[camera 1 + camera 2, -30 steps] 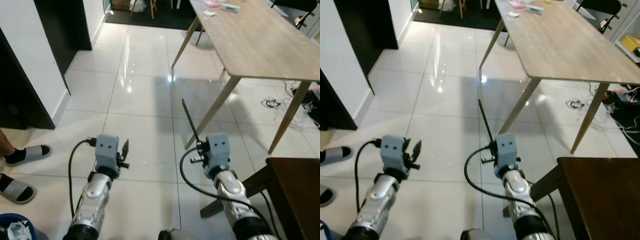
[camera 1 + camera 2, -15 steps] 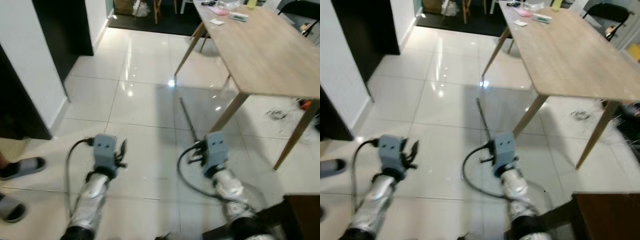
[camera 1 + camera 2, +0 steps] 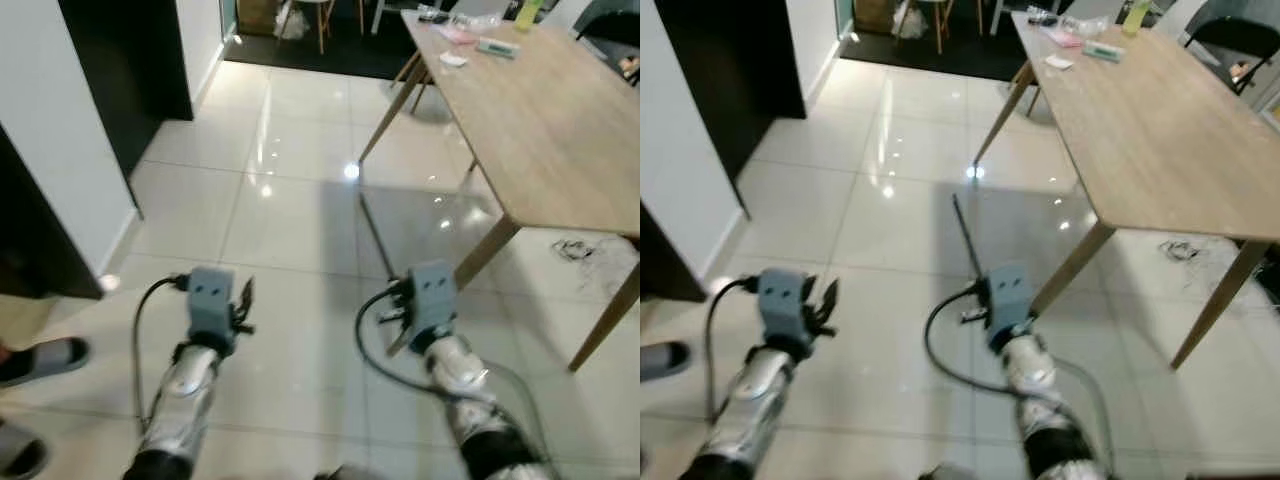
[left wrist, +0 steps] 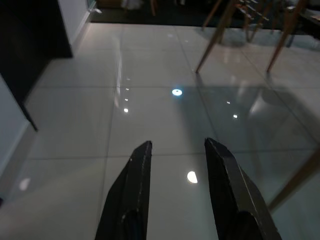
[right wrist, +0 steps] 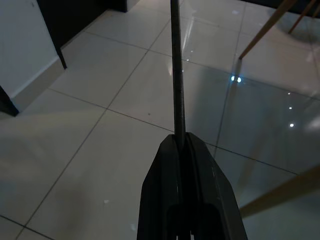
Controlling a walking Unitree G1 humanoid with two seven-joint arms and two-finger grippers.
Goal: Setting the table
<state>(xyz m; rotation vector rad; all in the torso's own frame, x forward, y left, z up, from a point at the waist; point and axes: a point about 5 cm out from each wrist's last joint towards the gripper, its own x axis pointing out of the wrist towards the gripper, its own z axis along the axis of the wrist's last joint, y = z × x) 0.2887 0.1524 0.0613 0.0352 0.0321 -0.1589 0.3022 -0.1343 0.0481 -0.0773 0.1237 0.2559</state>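
Right wrist view, right gripper point(image 5: 180, 142) clamped on a thin dark rod point(image 5: 176, 65), left gripper point(image 4: 175, 150) parted and empty, both left of the wooden table point(image 3: 545, 110).

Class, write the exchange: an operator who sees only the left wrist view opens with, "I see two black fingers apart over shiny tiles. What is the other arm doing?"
Observer: The right gripper is shut on a thin dark stick.
Operator: Where does the stick point?
Observer: Forward, away from the robot, over the floor beside the table.
Operator: Anything on the table?
Observer: Small items at its far end, too small to name.
Operator: Anyone nearby?
Observer: A slipper shows on the robot's left.
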